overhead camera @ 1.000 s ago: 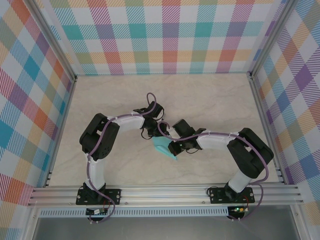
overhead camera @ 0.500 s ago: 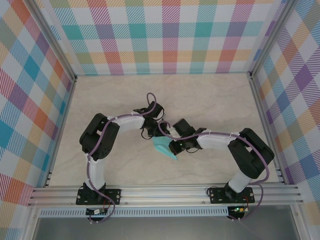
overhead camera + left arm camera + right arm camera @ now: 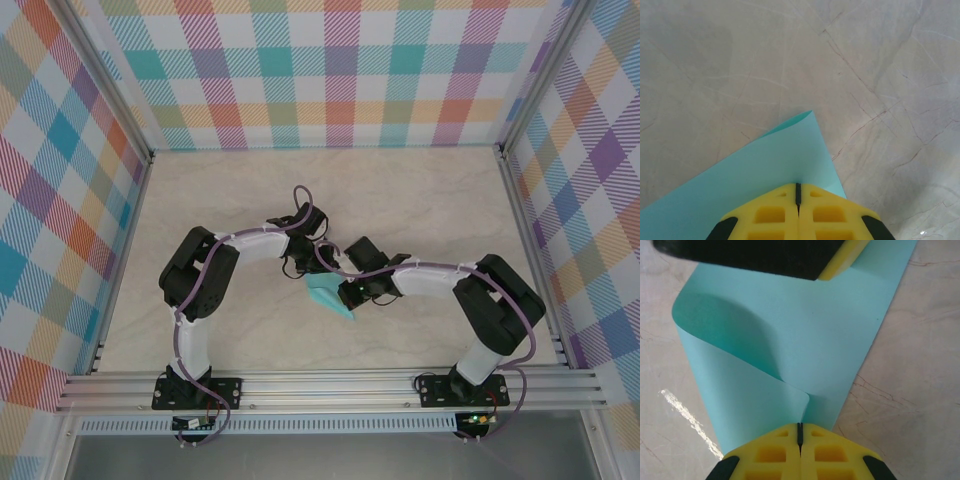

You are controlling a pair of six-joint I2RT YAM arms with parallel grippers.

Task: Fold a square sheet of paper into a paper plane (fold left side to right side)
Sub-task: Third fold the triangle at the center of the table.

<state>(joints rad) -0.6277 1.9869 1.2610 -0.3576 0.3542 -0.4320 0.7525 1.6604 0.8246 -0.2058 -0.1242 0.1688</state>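
Top view: the square sheet of paper (image 3: 326, 296) lies on the marbled surface (image 3: 420, 200) just below ctr of frame, btwn the tips of the 2 arms. The left hand (image 3: 303, 268) is at its upper-left end and the right hand (image 3: 349, 293) at its right edge. From here the paper reads as a narrow teal shape pointing to lower right.

Left wrist view: the left hand's 2 yellow pads (image 3: 770, 215) sit at btm ctr, pressed together w/ only a thin dark seam. Teal paper fills the lower left, 1 corner pointing up at mid-frame, and the pads sit on top of it. Can't tell if any paper is caught in the seam.

Right wrist view: right hand at btm ctr, pads also pressed together. Paper runs from btm ctr to top right. Its left side curls up and over in a soft roll, not creased flat. The flap's edge runs straight into the seam, so this hand looks to be pinching the paper. The left hand's black-and-yellow finger crosses the top of frame, over the paper's far end.
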